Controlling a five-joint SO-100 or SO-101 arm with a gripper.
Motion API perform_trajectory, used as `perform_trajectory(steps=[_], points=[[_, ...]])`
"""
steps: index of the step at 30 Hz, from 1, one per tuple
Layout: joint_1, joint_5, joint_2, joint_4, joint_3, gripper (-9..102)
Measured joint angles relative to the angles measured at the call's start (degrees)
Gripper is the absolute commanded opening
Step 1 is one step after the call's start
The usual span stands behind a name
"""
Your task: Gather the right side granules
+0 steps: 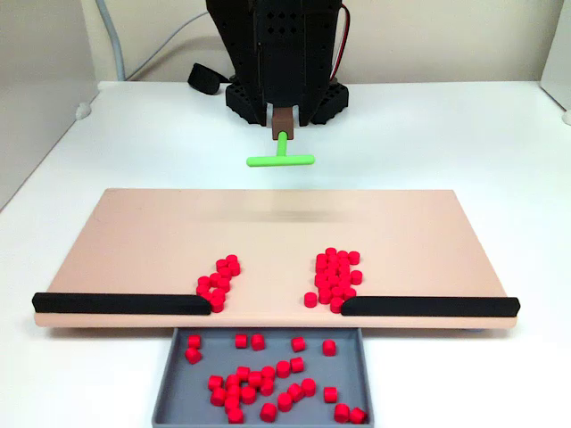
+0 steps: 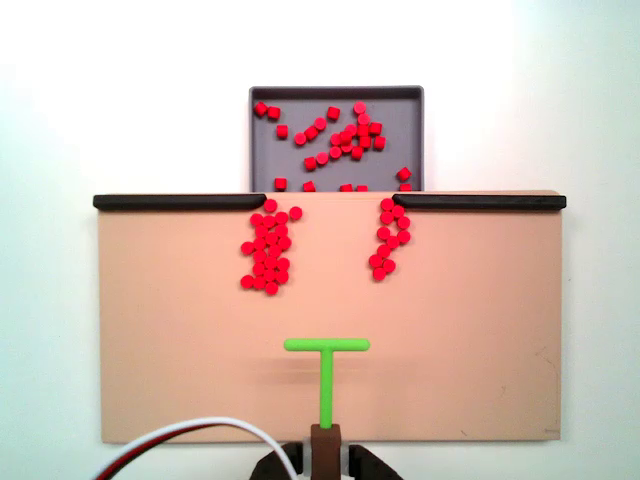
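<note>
The right side granules are a thin, loose string of small red pellets on the tan board, to the left of the gap in a fixed view and to the right of it in another fixed view. A denser red clump lies on the gap's other side. My gripper is shut on the brown handle of a green T-shaped tool. The tool hangs raised over the board's middle, well back from both groups. My fingers are hidden against the black arm.
Two black rails line the board's edge, leaving a gap between them. Below the gap a grey tray holds many scattered red pellets. A white and red cable curves by the arm's base.
</note>
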Motion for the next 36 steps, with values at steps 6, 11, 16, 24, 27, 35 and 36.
perform_trajectory(steps=[6, 11, 16, 24, 27, 35, 36], points=[[2.02, -1.58, -0.35, -0.26, -0.18, 0], [4.39, -4.83, -4.48, -0.35, -3.52, 0], [8.53, -12.39, -5.45, -0.35, -4.83, 0], [14.94, -23.47, -8.96, -0.35, -8.79, 0], [17.58, -29.36, -10.37, -0.35, -9.67, 0], [23.29, -47.2, -14.5, -0.35, -11.6, 0], [23.73, -48.96, -14.85, -0.35, -12.04, 0]])
